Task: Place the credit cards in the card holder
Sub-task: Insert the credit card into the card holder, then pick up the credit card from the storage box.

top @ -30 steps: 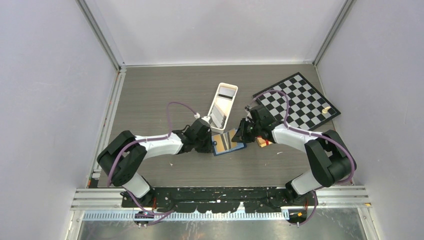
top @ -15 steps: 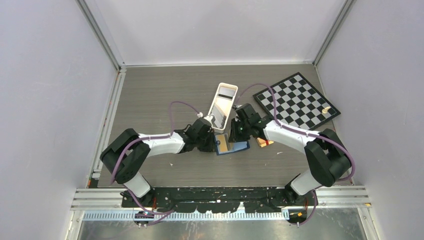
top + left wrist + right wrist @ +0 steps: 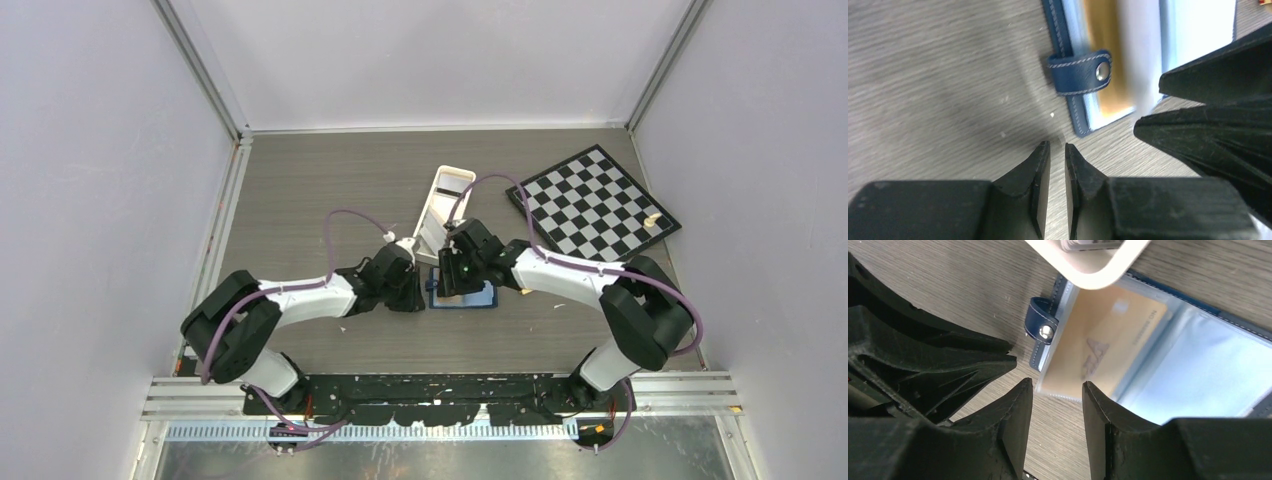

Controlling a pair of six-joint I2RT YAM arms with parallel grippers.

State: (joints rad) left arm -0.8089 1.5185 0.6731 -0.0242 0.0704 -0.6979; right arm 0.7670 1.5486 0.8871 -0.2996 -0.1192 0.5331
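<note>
Near the middle of the surface: one dark navy folding card holder (image 3: 480,300) (image 3: 1193,365) lies open, its long axis along the near edge.
Jaws of the left arm (image 3: 300,292): barely parted, empty, low beside the holder's left end, its snap strap (image 3: 1080,72) just ahead.
Jaws of the right arm (image 3: 560,270): spread, empty, over that same left end; this arm is nearer.
Tan plastic card (image 3: 1103,350): one, in the clear sleeve.
Long white tray (image 3: 452,178): one, just beyond the holder toward the far edge; its cards cannot be counted.
Black-and-white chequered board (image 3: 593,200): one, far right corner.
</note>
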